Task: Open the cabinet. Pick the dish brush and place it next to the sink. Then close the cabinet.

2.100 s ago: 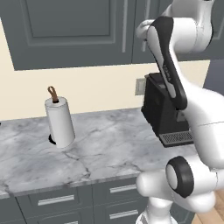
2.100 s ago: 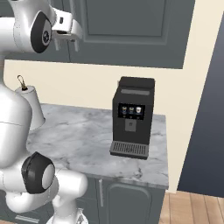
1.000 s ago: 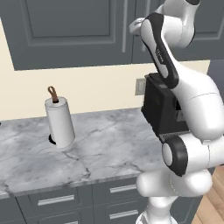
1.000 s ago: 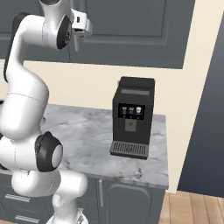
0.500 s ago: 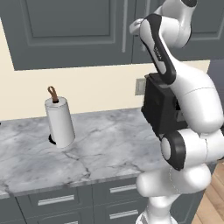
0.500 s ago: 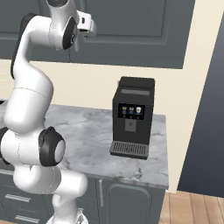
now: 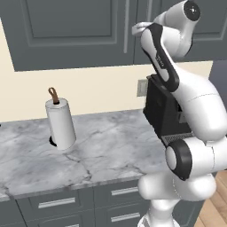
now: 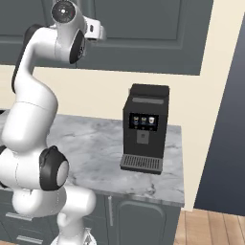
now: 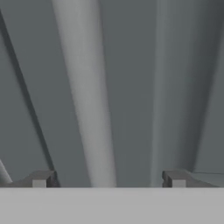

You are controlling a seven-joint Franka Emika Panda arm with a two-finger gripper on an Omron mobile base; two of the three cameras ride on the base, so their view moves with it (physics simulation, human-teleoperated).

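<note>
- Two dark fingertips of the gripper stand wide apart, holding nothing, with a silver bar handle running up between them toward 12 o'clock.
- That handle belongs to the cabinet, whose doors are shut.
- Down on the marble counter, a paper-towel roll stands at 9 o'clock of the black coffee machine.

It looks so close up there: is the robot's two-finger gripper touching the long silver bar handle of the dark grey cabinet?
Apart. In the hand view the handle runs between the open fingertips, grey door visible on both sides.
</note>
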